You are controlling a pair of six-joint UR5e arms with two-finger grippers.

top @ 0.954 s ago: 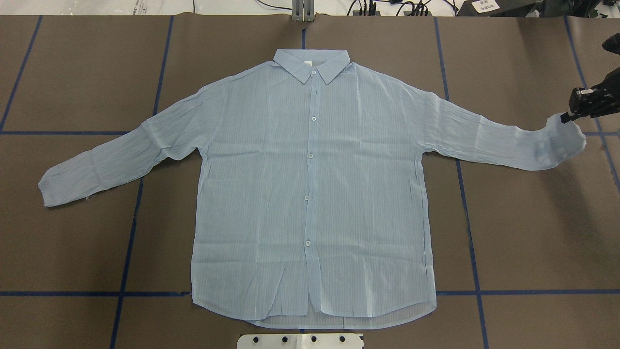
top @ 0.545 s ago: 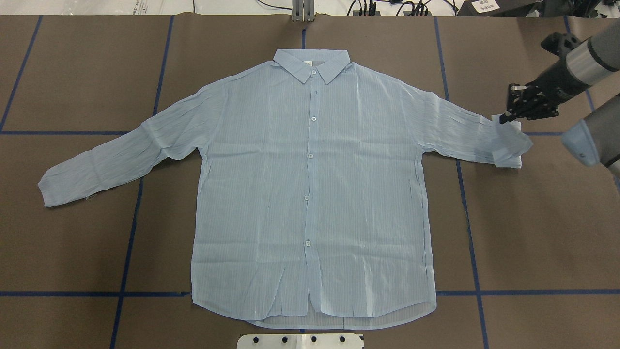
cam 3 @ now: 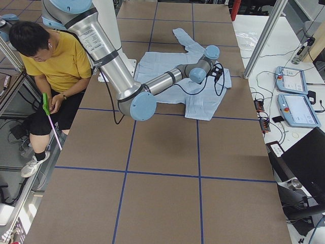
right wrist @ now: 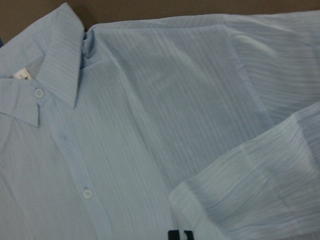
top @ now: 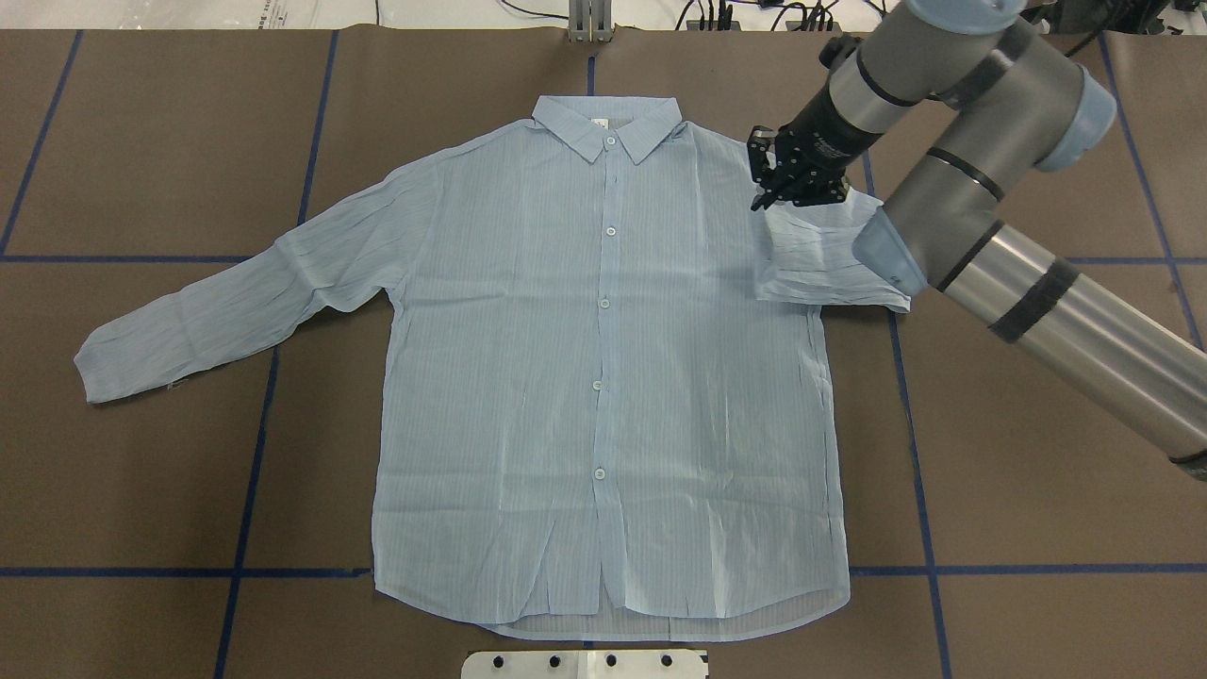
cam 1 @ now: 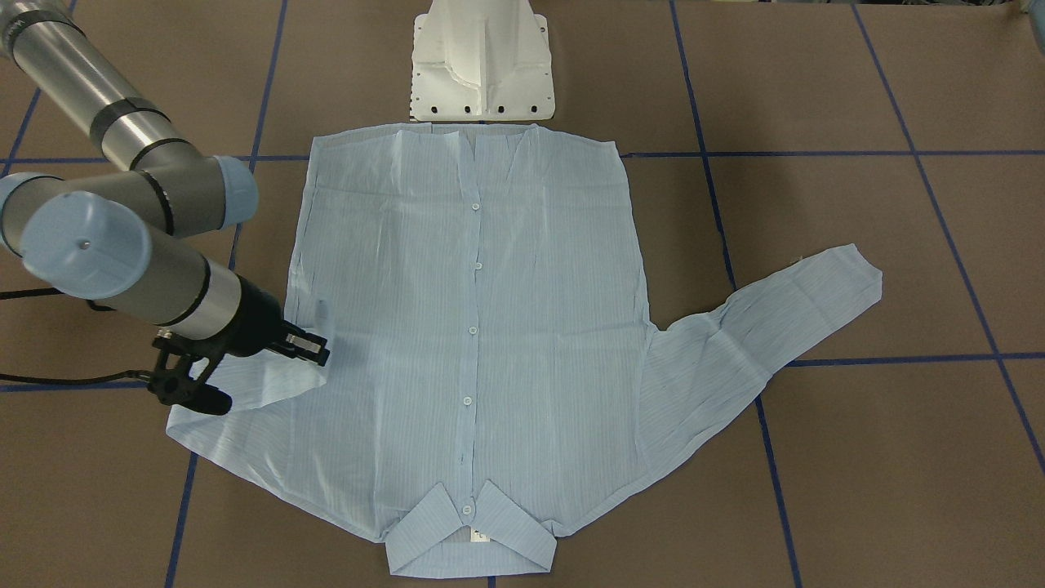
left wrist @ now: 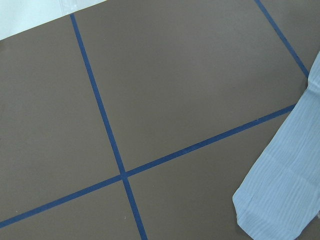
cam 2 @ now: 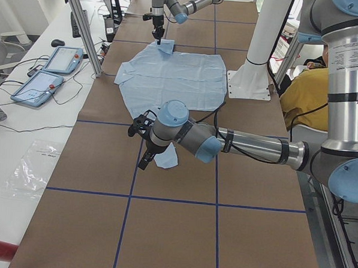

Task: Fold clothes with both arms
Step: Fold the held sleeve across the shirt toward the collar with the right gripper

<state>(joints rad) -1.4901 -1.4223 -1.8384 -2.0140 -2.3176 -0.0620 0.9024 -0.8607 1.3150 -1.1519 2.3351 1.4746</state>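
The pale-blue striped shirt (top: 603, 377) lies flat, buttoned side up, collar at the far side; it also shows in the front view (cam 1: 473, 310). My right gripper (top: 766, 195) is shut on the right sleeve's cuff and holds it just above the shirt's right shoulder, with the sleeve (top: 820, 264) doubled back on itself. It also shows in the front view (cam 1: 317, 351) and the right wrist view (right wrist: 180, 235). The left sleeve (top: 189, 321) lies stretched out. My left gripper (cam 2: 142, 156) shows only in the exterior left view, above that cuff (left wrist: 280, 200); I cannot tell its state.
The brown table cover (top: 1037, 453) carries blue tape lines. The white pedestal (cam 1: 482, 65) stands at the shirt's hem. A seated operator in yellow (cam 3: 56, 61) is beside the robot. Teach pendants (cam 3: 294, 101) lie on a side bench.
My right gripper has carried the right sleeve's cuff leftward from the table's far right to over the shirt's shoulder, folding the sleeve inward. The rest of the shirt has not moved.
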